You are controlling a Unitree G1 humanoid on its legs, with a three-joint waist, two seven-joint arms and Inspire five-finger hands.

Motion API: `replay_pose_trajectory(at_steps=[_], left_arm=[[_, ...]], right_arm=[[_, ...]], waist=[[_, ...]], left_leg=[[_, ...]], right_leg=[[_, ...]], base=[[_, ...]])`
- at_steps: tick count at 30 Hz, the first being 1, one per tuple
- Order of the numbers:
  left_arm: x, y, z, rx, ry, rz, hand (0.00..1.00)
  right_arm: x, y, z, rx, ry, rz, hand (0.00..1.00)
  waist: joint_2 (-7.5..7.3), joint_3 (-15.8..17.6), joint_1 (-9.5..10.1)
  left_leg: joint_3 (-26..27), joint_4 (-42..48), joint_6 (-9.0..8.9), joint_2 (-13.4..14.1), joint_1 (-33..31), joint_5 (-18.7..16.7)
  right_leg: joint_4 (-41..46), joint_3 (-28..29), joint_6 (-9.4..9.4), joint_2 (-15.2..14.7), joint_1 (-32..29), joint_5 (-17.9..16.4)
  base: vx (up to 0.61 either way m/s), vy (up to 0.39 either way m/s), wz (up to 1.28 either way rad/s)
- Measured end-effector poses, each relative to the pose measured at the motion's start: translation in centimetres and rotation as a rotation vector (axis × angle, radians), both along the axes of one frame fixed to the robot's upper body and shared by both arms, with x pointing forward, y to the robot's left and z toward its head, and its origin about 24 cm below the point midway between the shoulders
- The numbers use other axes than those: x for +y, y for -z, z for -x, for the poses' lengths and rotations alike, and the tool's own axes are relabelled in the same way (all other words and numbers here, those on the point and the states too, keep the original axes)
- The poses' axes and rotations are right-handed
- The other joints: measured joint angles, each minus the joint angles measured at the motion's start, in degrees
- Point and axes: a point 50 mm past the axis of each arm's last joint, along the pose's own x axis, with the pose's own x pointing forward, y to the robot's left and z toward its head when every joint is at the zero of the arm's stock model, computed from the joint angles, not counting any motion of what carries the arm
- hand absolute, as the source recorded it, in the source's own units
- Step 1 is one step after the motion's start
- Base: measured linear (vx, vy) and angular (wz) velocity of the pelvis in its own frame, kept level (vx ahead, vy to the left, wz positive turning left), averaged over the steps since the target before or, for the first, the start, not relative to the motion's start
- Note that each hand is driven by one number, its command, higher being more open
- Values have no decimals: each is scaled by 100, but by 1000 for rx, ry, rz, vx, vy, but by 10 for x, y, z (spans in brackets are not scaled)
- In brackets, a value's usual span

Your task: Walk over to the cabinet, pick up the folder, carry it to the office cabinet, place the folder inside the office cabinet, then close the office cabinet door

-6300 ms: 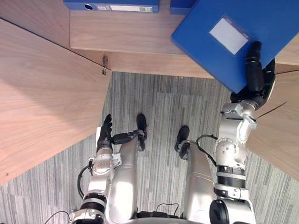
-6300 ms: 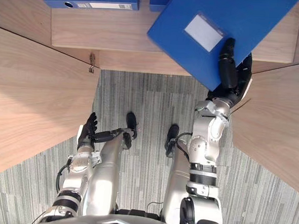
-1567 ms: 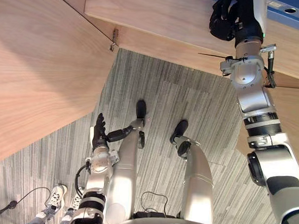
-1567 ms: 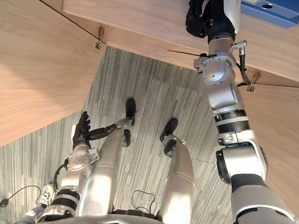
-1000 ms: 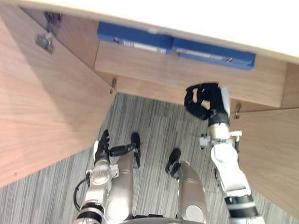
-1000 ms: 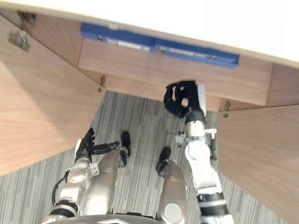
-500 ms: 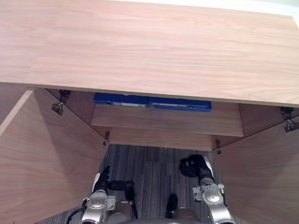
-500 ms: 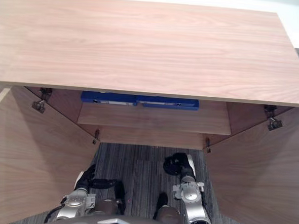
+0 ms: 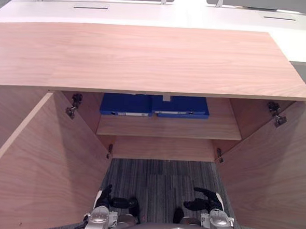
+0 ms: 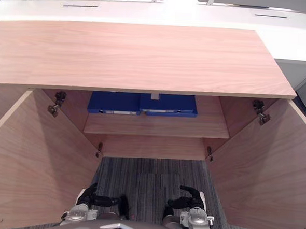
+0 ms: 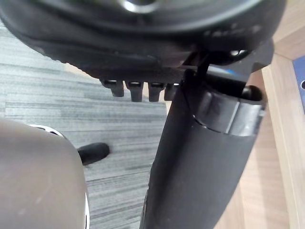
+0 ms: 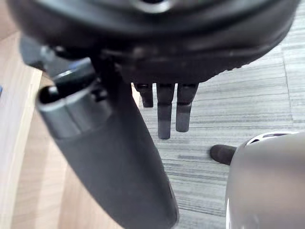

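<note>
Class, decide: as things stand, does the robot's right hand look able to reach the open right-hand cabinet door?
Probably yes. The right hand hangs low, open and holding nothing, close beside the inner face of the right door, and nothing stands between them.

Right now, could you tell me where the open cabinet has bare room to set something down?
The shelf is bare along its front strip, ahead of the left folder and right folders, and between the right folders and the right side wall. The back is crowded: three blue folders lie there, one on the left and two stacked beside it.
</note>
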Motion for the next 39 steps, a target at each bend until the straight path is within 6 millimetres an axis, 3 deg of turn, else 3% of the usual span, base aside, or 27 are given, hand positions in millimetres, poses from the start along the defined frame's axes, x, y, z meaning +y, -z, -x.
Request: replay_pose_trajectory(at_steps=[8, 17, 21, 30, 35, 39], left_arm=[[0, 3, 4, 31, 9, -3, 100], [1, 5, 5, 69, 28, -7, 100], [1, 6, 6, 72, 23, -10, 100], [1, 7, 14, 70, -74, -1, 100], [-2, 6, 12, 57, -79, 5, 100], [-4, 6, 10, 52, -70, 7, 100]], right_arm=[[-4, 4, 9, 29, 116, -37, 100], [-17, 8, 27, 23, 454, -127, 100], [-36, 2, 34, -55, 676, -135, 100], [-92, -53, 5, -437, 929, 19, 100], [-99, -74, -24, -550, 930, 39, 100], [-110, -95, -45, -642, 897, 70, 100]], waist=[[-23, -118, -32], [-14, -118, -214], [9, -126, -240], [81, -176, -503], [116, -187, -551], [186, -197, -559]], left_leg=[[292, 5, 71, -69, 307, -132], [863, 34, -97, 21, 602, -336], [1241, 36, -156, 58, 705, -484], [2054, 40, -161, 60, 855, -679], [2294, 182, -202, 116, 787, -789], [2182, 350, -202, 144, 717, -873]], right_leg=[[-133, 419, 49, -13, 201, 95], [-334, 1039, -35, 128, 265, 193], [-351, 1441, -48, 188, 150, 239], [-405, 2208, -14, 261, -88, 362], [-318, 2477, -12, 332, -279, 372], [-328, 2563, 16, 337, -329, 406]], base=[[41, 20, -20], [26, -8, -38], [-7, -3, -54], [-13, -13, -47], [-40, -57, -30], [-24, -57, -13]])
